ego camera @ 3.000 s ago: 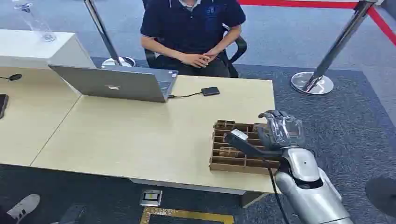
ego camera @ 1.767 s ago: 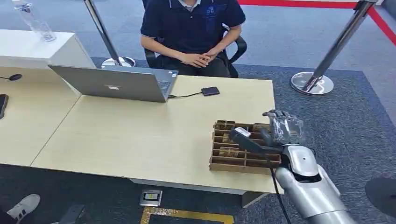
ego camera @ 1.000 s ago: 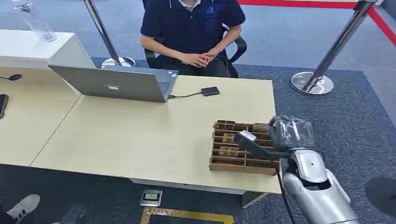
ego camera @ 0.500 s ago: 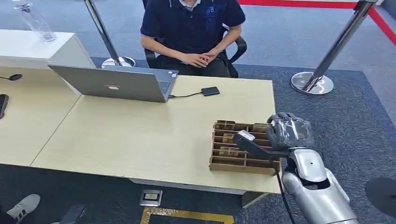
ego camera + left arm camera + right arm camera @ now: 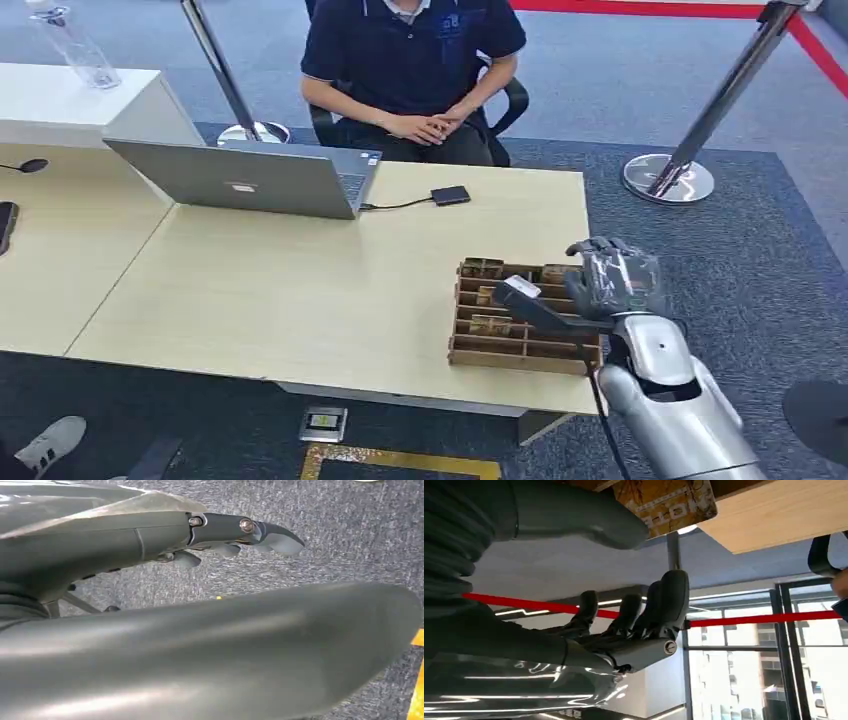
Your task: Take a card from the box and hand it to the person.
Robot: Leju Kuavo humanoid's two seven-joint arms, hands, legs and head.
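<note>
A brown cardboard box with several slots stands near the table's front right corner, with printed cards upright in it. My right hand hovers over the box's far right end with its fingers loosely curled. In the right wrist view the thumb lies against a yellow-brown printed card, while the dark fingers stay well apart from it. The person sits across the table with clasped hands. My left hand hangs over the grey carpet, holding nothing.
A grey laptop stands at the far left of the table, cabled to a small black drive. A stanchion base rests on the carpet beyond the right table edge. A plastic bottle is on the white counter.
Over the last second my right hand has shifted a little left and toward the far side of the box. The box, cards and person have not moved.
</note>
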